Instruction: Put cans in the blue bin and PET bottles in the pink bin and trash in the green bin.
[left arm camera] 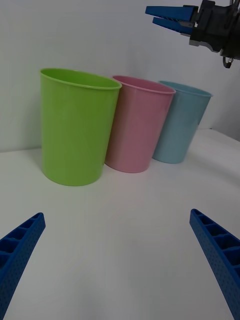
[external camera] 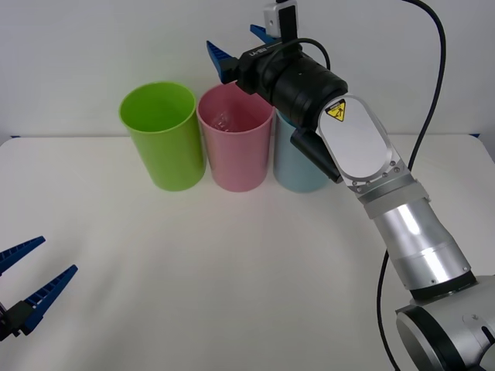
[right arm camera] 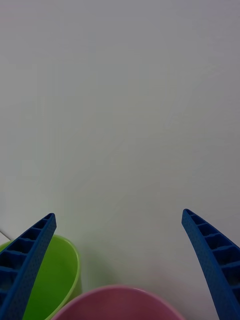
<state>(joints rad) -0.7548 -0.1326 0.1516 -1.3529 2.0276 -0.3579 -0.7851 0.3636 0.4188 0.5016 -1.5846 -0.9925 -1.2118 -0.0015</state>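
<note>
Three bins stand in a row at the back of the table: the green bin (external camera: 162, 147) on the left, the pink bin (external camera: 236, 151) in the middle, the blue bin (external camera: 298, 166) on the right, partly behind my right arm. Something clear and crinkled, seemingly the PET bottle (external camera: 224, 120), shows faintly inside the pink bin. My right gripper (external camera: 237, 44) hovers open and empty above the pink bin's far rim (right arm camera: 117, 302), with the green bin (right arm camera: 60, 270) beside it. My left gripper (external camera: 56, 255) rests open and empty low at the front left. Cans and trash are out of view.
The white table (external camera: 232, 270) stretches bare from the bins to the front edge. A white wall rises right behind the bins. In the left wrist view the green bin (left arm camera: 75, 130), pink bin (left arm camera: 135, 130) and blue bin (left arm camera: 182, 125) stand ahead, the right gripper (left arm camera: 151, 15) above them.
</note>
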